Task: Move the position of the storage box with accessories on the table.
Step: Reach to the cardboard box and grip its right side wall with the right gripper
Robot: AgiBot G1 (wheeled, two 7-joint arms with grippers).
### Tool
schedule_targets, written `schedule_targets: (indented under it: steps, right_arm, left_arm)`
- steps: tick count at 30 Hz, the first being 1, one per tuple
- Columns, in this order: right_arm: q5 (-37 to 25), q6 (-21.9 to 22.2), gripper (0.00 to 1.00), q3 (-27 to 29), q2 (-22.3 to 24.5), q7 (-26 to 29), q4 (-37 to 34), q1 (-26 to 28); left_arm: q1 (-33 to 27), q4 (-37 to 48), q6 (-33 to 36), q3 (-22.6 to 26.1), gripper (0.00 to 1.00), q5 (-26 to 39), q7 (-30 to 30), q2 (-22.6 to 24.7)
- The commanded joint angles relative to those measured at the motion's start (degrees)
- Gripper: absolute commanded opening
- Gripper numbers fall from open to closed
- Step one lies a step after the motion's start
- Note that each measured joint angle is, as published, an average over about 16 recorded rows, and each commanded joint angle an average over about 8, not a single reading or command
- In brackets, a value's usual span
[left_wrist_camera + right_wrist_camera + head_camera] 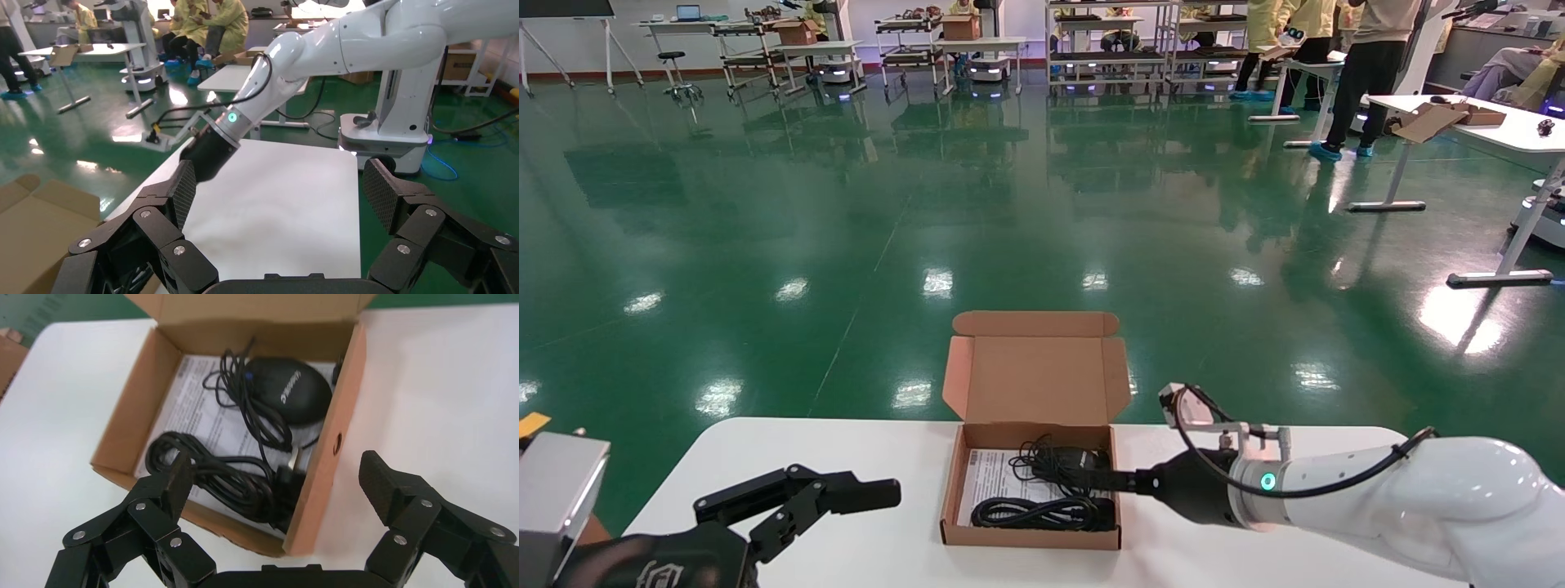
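The storage box (1030,535) is a shallow brown cardboard mailer standing open at the table's (846,555) middle, its lid upright at the far side. Inside lie a black mouse (287,389), coiled black cables (214,478) and a printed leaflet (190,416). My right gripper (1106,482) is open and straddles the box's right wall (327,453) near its front corner. One finger (177,478) is over the cables inside, the other (382,484) is outside over the table. My left gripper (846,494) is open and empty, high at the table's left, apart from the box.
In the left wrist view, my left gripper (281,193) faces the bare white tabletop (275,208), with the right arm (245,116) beyond it and the box's lid (30,226) at the side. Green floor, white desks, racks and people stand far behind.
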Motion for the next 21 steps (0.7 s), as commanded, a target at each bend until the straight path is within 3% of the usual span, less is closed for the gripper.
schedule_targets:
  steps: [1,13,16,21]
  right_arm:
    - [-0.19,0.46,1.00,-0.31,-0.04,0.34,0.72,-0.74]
    - [-0.38,2.58,0.97,-1.55,0.14,1.51,1.71,-2.52]
    - [-0.37,3.07,0.77,-1.80,0.16,1.52,1.78,-2.91]
    - [-0.06,4.06,0.18,-1.98,0.20,1.34,1.86,-3.52]
  left_arm:
    - [0.00,0.00,0.00,0.00,1.00,0.00,0.00,0.00]
    - [0.00,0.00,0.00,0.00,1.00,0.00,0.00,0.00]
    - [0.00,0.00,0.00,0.00,1.00,0.00,0.00,0.00]
    - [0.00,0.00,0.00,0.00,1.00,0.00,0.00,0.00]
